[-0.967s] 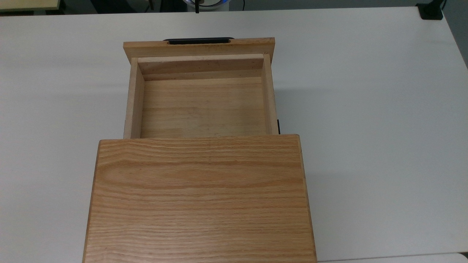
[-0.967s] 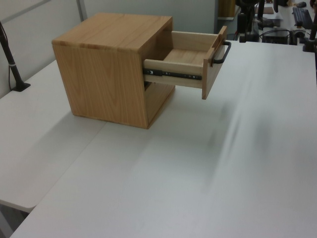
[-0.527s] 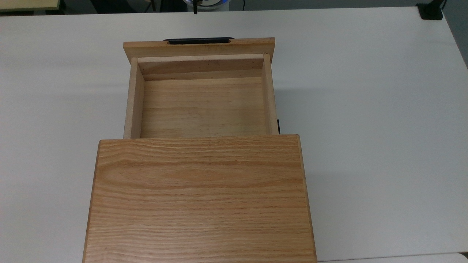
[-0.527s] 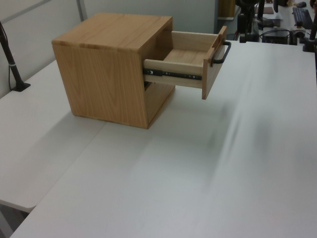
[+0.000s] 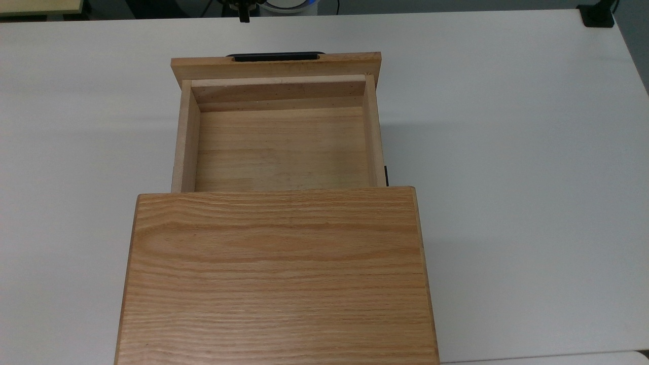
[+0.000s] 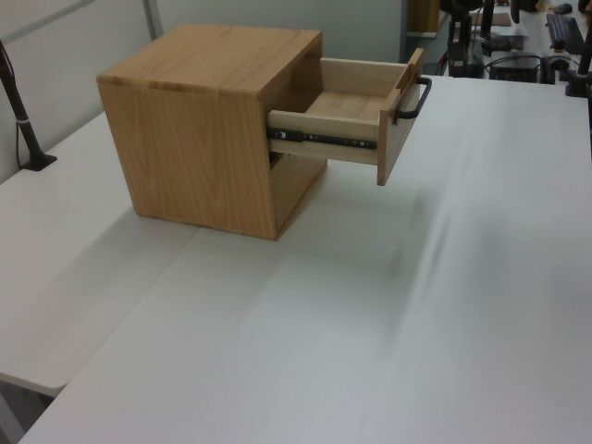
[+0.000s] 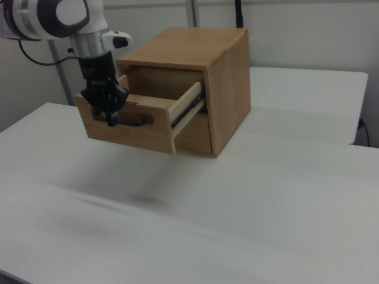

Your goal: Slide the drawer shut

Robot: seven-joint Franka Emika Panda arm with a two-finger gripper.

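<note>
- Top view: the drawer (image 5: 278,137) stands pulled far out of the cabinet (image 5: 276,276) toward 12 o'clock, empty inside. Its black handle (image 5: 276,56) lies along the far edge of the front panel. The gripper (image 5: 244,12) appears at 12 o'clock, apart from the handle.
- Left view: the drawer (image 6: 356,116) hangs open on its dark rail (image 6: 322,141) above the white worktop (image 6: 388,314).
- Right view: the gripper (image 7: 108,105) hangs in front of the front panel, near the handle (image 7: 135,121). The fingers are almost shut, and they seem to hold nothing. The step looks like the approach; next comes a straight push on the panel toward the cabinet.
</note>
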